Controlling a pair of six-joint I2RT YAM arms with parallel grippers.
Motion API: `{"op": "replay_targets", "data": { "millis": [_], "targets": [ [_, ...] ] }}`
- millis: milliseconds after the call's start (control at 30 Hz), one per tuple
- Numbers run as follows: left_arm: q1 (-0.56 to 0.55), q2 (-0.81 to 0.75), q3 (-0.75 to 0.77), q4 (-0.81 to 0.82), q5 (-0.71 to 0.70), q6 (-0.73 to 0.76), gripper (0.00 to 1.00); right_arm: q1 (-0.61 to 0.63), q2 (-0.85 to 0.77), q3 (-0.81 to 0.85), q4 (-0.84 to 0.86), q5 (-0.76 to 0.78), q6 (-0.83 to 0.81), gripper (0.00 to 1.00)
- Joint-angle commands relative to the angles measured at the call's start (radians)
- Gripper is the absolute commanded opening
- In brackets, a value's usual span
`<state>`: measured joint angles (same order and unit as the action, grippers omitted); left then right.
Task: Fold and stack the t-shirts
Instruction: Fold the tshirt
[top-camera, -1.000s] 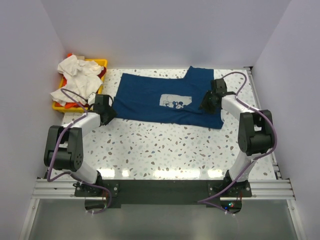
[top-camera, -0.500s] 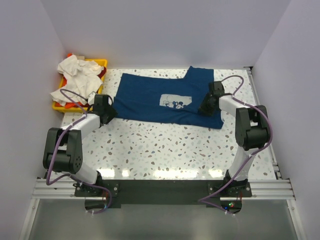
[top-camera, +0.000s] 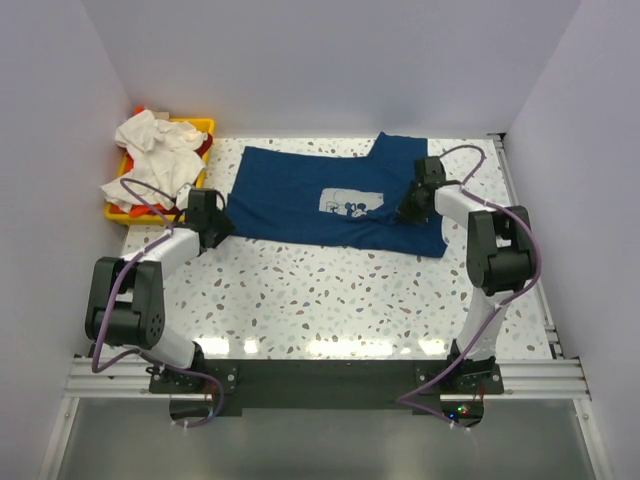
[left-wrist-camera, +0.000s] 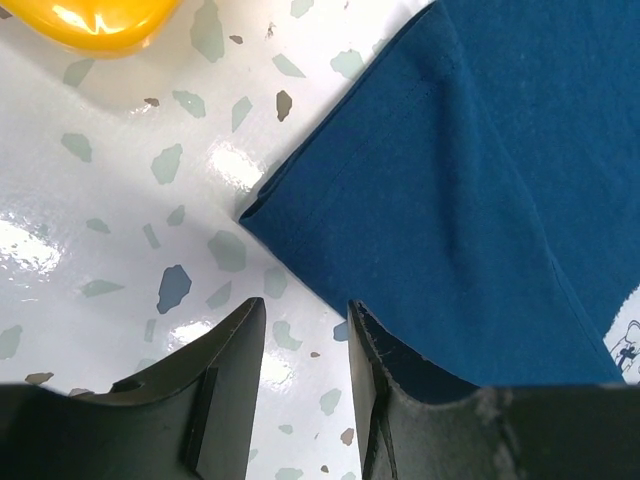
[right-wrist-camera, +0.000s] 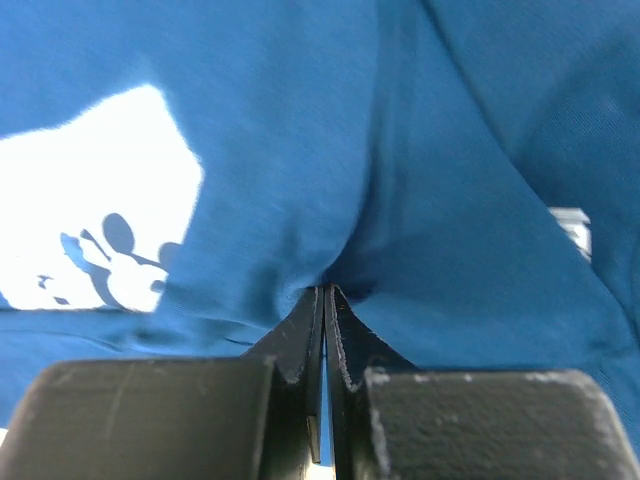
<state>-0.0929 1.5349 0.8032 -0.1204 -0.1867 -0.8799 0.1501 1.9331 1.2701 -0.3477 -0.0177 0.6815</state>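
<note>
A dark navy t-shirt (top-camera: 300, 200) with a pale cartoon print (top-camera: 345, 205) lies spread flat on the speckled table. My left gripper (top-camera: 222, 228) is open at the shirt's near left corner. In the left wrist view the gripper (left-wrist-camera: 305, 310) has bare table between its fingers, and its right finger (left-wrist-camera: 365, 350) sits at the hem of the navy t-shirt (left-wrist-camera: 480, 150). My right gripper (top-camera: 408, 212) rests on the shirt's right part. Up close, the right gripper (right-wrist-camera: 325, 290) is shut, with puckered fabric of the navy t-shirt (right-wrist-camera: 450, 150) pinched at its tips.
A yellow tray (top-camera: 205, 125) stands at the back left, heaped with white t-shirts (top-camera: 155, 140) and a bit of orange-red fabric (top-camera: 140, 110). Its yellow corner (left-wrist-camera: 100, 15) shows in the left wrist view. Walls close in the table on three sides.
My right gripper has closed onto the navy fabric and shifted slightly toward the back. The left gripper has narrowed a little and stayed at the shirt's corner.
</note>
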Motion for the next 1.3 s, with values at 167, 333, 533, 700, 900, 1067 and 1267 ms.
{"op": "replay_targets", "data": {
  "millis": [167, 333, 533, 700, 900, 1067, 1267],
  "targets": [
    [-0.005, -0.039, 0.010, 0.015, 0.007, 0.004, 0.43, 0.043, 0.084, 0.244, -0.036, 0.015, -0.011, 0.00],
    [-0.004, -0.041, 0.013, 0.008, 0.012, 0.009, 0.43, 0.069, 0.156, 0.356, -0.036, 0.007, -0.016, 0.00],
    [-0.005, -0.036, 0.017, 0.004, 0.018, 0.013, 0.43, 0.097, 0.242, 0.448, -0.010, -0.010, -0.049, 0.00],
    [-0.007, -0.033, 0.019, -0.002, 0.020, 0.016, 0.43, 0.114, 0.291, 0.512, -0.004, -0.001, -0.091, 0.00],
    [-0.005, -0.032, 0.024, -0.007, 0.018, 0.018, 0.43, 0.114, 0.285, 0.489, 0.062, -0.019, -0.097, 0.00],
    [-0.005, -0.032, 0.022, -0.013, 0.015, 0.019, 0.43, 0.115, 0.277, 0.465, 0.107, -0.033, -0.102, 0.00],
    [-0.005, -0.030, 0.019, -0.013, 0.012, 0.021, 0.43, 0.115, 0.280, 0.453, 0.167, -0.060, -0.092, 0.00]
  ]
}}
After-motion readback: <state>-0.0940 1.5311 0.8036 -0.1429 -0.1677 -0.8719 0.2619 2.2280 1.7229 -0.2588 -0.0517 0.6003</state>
